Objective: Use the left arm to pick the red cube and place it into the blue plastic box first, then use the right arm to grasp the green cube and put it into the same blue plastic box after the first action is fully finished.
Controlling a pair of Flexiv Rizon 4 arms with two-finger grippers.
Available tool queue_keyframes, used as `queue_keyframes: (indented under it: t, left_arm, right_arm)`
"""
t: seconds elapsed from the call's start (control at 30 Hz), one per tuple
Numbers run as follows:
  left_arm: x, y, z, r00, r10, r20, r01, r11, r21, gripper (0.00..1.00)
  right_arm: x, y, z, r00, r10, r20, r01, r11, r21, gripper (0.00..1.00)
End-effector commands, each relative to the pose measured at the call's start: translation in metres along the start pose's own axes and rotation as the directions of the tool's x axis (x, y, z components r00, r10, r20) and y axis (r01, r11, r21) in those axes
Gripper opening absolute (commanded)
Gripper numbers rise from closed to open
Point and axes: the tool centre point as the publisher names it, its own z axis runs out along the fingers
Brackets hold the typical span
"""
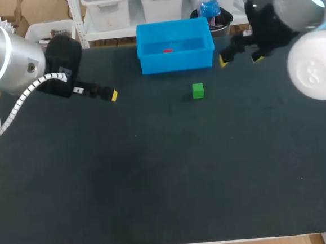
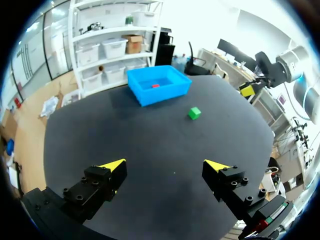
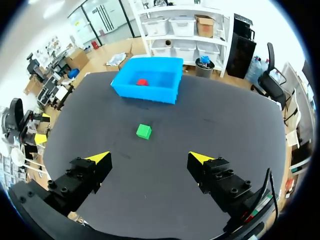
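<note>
The head camera is looking down from above and behind, taking in nearly the whole table (image 1: 156, 184), with the box (image 1: 175, 46) sitting at the far edge. The left wrist camera is riding raised over the table, peering out between the spread fingers of the left gripper (image 2: 166, 167), and it's facing the box from well off. The right wrist camera is doing the same past the right gripper (image 3: 149, 159), fingers wide too. All three are sharing the box, the red cube (image 1: 167, 50) inside it and the green cube (image 1: 198, 90).
</note>
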Motion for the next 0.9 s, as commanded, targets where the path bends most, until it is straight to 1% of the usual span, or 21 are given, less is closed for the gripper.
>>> queue_keyframes:
  t: [0.03, 0.6, 0.67, 0.7, 0.73, 0.77, 0.87, 0.9]
  left_arm:
    - [0.000, 0.001, 0.000, 1.000, 0.001, 0.002, -0.001, 1.000, 0.005, 1.00]
    - [0.000, 0.001, 0.000, 1.000, 0.001, 0.002, -0.001, 1.000, 0.005, 1.00]
    - [0.000, 0.001, 0.000, 1.000, 0.001, 0.002, -0.001, 1.000, 0.005, 1.00]
    - [0.000, 0.001, 0.000, 1.000, 0.001, 0.002, -0.001, 1.000, 0.005, 1.00]
    - [0.000, 0.001, 0.000, 1.000, 0.001, 0.002, -0.001, 1.000, 0.005, 1.00]
    - [0.000, 0.001, 0.000, 1.000, 0.001, 0.002, -0.001, 1.000, 0.005, 1.00]
    - [0.000, 0.001, 0.000, 1.000, 0.001, 0.002, -0.001, 1.000, 0.005, 1.00]
    - [0.000, 0.001, 0.000, 1.000, 0.001, 0.002, -0.001, 1.000, 0.005, 1.00]
  right_arm:
    - [-0.001, 0.001, 0.003, 1.000, 0.003, 0.001, -0.003, 0.998, 0.063, 1.00]
    - [-0.001, 0.001, 0.003, 1.000, 0.003, 0.001, -0.003, 0.998, 0.063, 1.00]
    - [-0.004, -0.001, 0.010, 0.999, 0.027, -0.025, -0.024, 0.993, 0.116, 1.00]
    - [-0.006, 0.002, 0.013, 0.999, 0.033, -0.027, -0.030, 0.993, 0.114, 1.00]
    - [-0.008, 0.005, 0.017, 0.999, 0.026, -0.040, -0.020, 0.990, 0.137, 1.00]
    - [-0.011, 0.008, 0.020, 0.998, 0.018, -0.062, -0.006, 0.984, 0.180, 1.00]
    - [-0.017, 0.015, 0.031, 0.994, 0.039, -0.100, -0.014, 0.970, 0.242, 1.00]
    - [-0.020, 0.017, 0.035, 0.993, 0.050, -0.106, -0.023, 0.969, 0.246, 1.00]
